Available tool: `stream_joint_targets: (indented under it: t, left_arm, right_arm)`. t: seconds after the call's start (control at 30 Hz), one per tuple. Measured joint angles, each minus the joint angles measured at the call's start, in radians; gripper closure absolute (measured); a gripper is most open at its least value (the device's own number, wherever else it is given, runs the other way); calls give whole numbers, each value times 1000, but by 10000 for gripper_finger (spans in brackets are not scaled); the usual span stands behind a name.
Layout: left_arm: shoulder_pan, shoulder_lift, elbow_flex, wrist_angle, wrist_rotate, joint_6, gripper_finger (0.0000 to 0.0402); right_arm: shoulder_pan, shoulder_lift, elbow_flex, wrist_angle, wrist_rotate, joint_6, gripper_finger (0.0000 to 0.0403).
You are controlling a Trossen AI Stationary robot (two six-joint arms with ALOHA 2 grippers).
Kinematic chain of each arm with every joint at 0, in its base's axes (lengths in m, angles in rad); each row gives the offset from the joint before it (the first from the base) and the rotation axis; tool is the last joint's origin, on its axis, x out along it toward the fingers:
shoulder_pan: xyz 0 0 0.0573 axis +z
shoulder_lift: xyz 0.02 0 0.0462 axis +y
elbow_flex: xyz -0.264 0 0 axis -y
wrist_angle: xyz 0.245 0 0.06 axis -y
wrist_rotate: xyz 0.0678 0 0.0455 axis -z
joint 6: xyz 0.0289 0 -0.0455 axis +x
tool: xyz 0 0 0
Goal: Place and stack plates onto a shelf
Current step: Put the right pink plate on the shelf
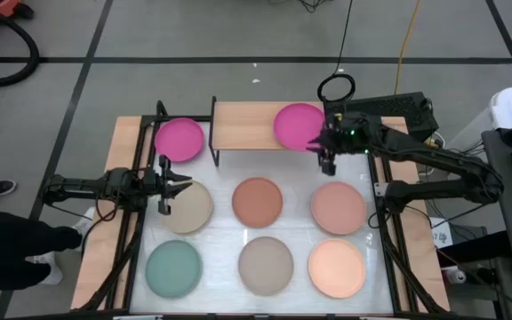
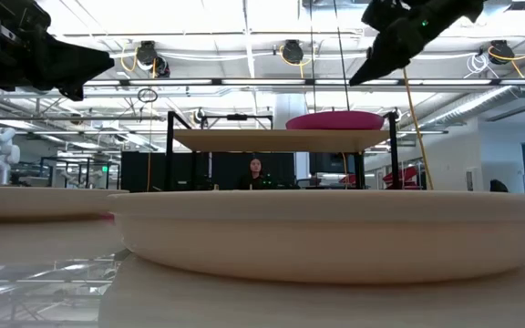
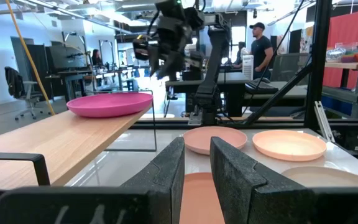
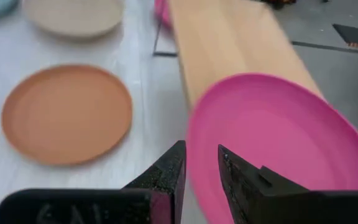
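Note:
The wooden shelf (image 1: 247, 125) stands at the table's far edge. One magenta plate (image 1: 298, 124) rests flat on the shelf's right end, and a second magenta plate (image 1: 179, 140) lies on the table by the shelf's left end. My right gripper (image 4: 202, 163) hovers open above and just near-right of the shelved plate, clear of it in the low view (image 2: 361, 75). My left gripper (image 1: 185, 185) waits open at the left, above the far-left rim of the beige plate (image 1: 191, 207). The terracotta (image 1: 258, 201), dusty pink (image 1: 338, 206), teal (image 1: 173, 269), taupe (image 1: 266, 265) and peach (image 1: 337, 268) plates lie flat on the table.
The shelf's thin black legs (image 1: 216, 151) stand between the left magenta plate and the board. Black frame rails (image 1: 136, 249) run along the table's left and right sides. The shelf's left half (image 1: 238, 124) is bare wood. A person's shoes (image 1: 25, 244) show off the table's left side.

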Motion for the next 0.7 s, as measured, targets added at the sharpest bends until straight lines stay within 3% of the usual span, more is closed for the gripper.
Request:
stream_joint_targets:
  t: [0.2,0.37,0.7]
  left_arm:
    - [0,0,0,0,0,0,320]
    - [0,0,0,0,0,0,320]
    - [0,0,0,0,0,0,320]
  right_arm:
    - [102,46,0,-42,149,-60,325]
    - [119,96,0,-54,249,-85,325]
    - [98,214,2,-13,321,-114,330]
